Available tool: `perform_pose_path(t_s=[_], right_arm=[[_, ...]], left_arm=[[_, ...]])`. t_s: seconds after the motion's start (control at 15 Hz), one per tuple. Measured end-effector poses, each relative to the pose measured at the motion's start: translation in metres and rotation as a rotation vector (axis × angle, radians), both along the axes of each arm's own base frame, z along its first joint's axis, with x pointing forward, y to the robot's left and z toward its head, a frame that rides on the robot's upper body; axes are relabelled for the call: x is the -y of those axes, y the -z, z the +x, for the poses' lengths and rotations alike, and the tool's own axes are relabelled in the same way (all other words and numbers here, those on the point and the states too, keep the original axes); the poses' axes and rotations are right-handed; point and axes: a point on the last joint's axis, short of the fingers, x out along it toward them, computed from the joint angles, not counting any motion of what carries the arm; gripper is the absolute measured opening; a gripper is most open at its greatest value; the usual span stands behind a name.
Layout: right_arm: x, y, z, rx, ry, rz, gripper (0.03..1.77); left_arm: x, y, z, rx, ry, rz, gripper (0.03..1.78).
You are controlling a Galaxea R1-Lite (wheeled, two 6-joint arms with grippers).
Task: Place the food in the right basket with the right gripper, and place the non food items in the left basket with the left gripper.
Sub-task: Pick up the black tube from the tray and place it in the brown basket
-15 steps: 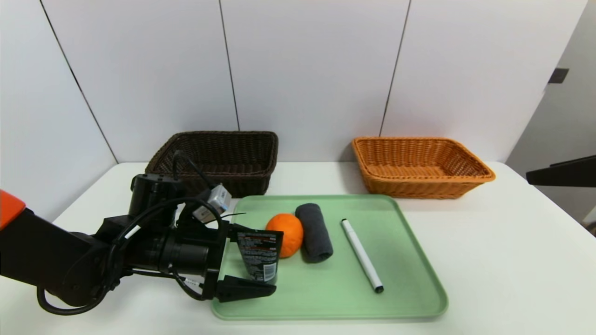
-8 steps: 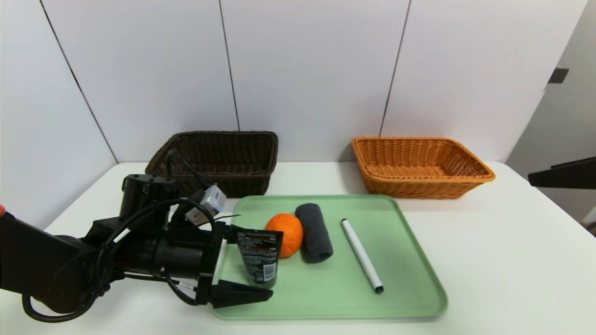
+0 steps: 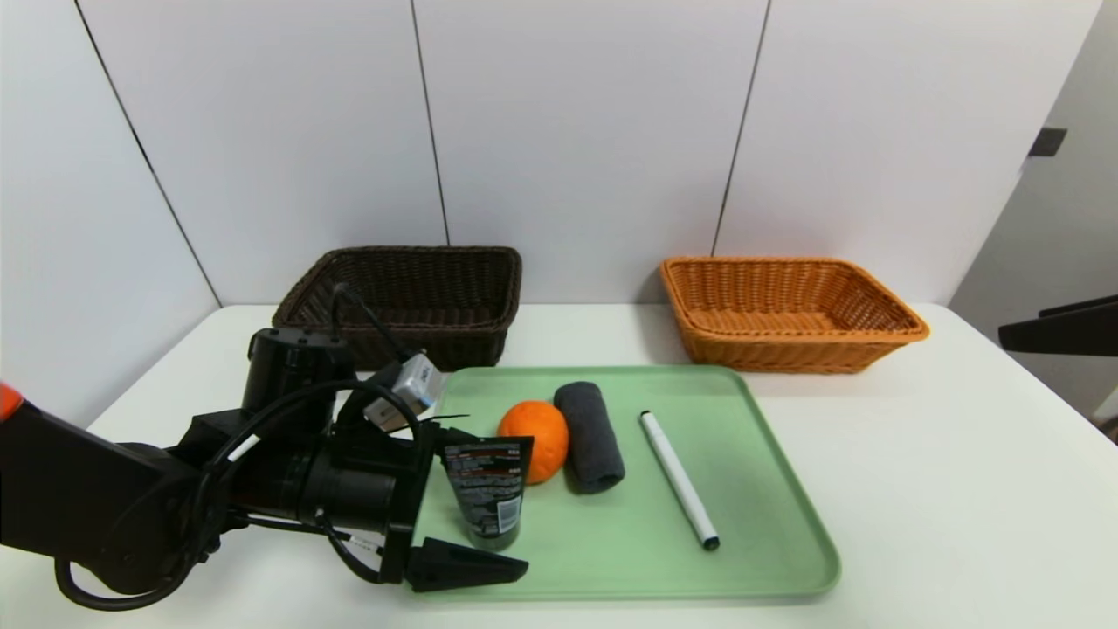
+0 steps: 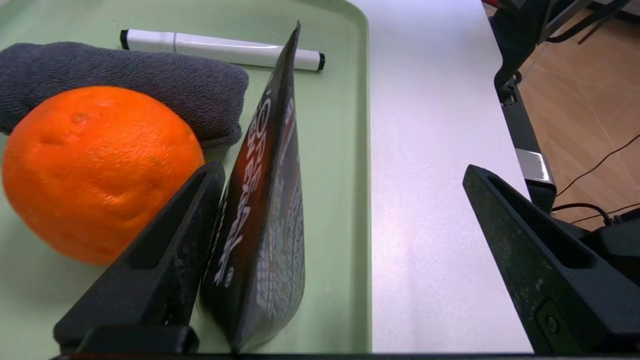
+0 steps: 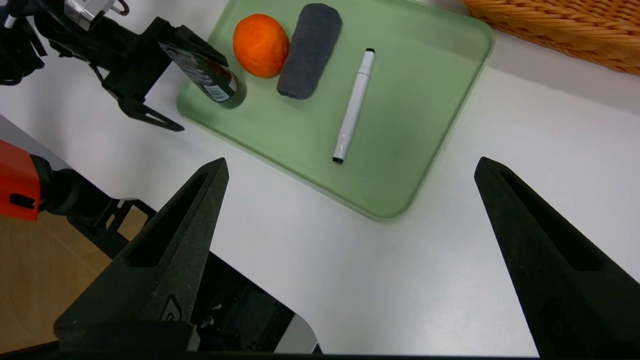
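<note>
Squeeze tube point(image 3: 489, 494) stood on the green tray point(image 3: 699, 572), between the spread jaws of the left pincer point(image 4: 345, 172).
Beside it an orange point(image 3: 534, 441), a rolled grey cloth point(image 3: 590, 437) and a white marker point(image 3: 679, 480) are held by the tray; the right pincer point(image 5: 352, 167), also spread, is kept over the worktop point(image 5: 320, 265), well apart from the tube.

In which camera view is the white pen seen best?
The head view: the pen lies whole and unblocked on the green tray. The right wrist view also shows it whole; in the left wrist view, the black tube crosses it.
</note>
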Motion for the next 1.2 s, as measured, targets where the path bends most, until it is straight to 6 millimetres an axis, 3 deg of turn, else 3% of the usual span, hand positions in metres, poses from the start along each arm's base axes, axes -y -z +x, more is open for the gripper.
perform_pose_path(t_s=[0.33,0.87,0.93,1.2], right_arm=[[0.001,0.0,-0.003,0.005,0.0,0.002,1.7],[0.002,0.0,-0.008,0.011,0.0,0.003,1.7],[0.002,0.0,-0.008,0.011,-0.001,0.003,1.7],[0.002,0.0,-0.009,0.012,0.0,0.003,1.7]], left_arm=[[0.007,0.004,0.001,-0.005,0.021,0.006,1.69],[0.006,-0.002,-0.001,0.009,0.014,-0.001,0.65],[0.005,-0.004,-0.002,0.016,0.011,-0.003,0.25],[0.0,-0.016,-0.005,0.013,-0.015,-0.021,0.26]])
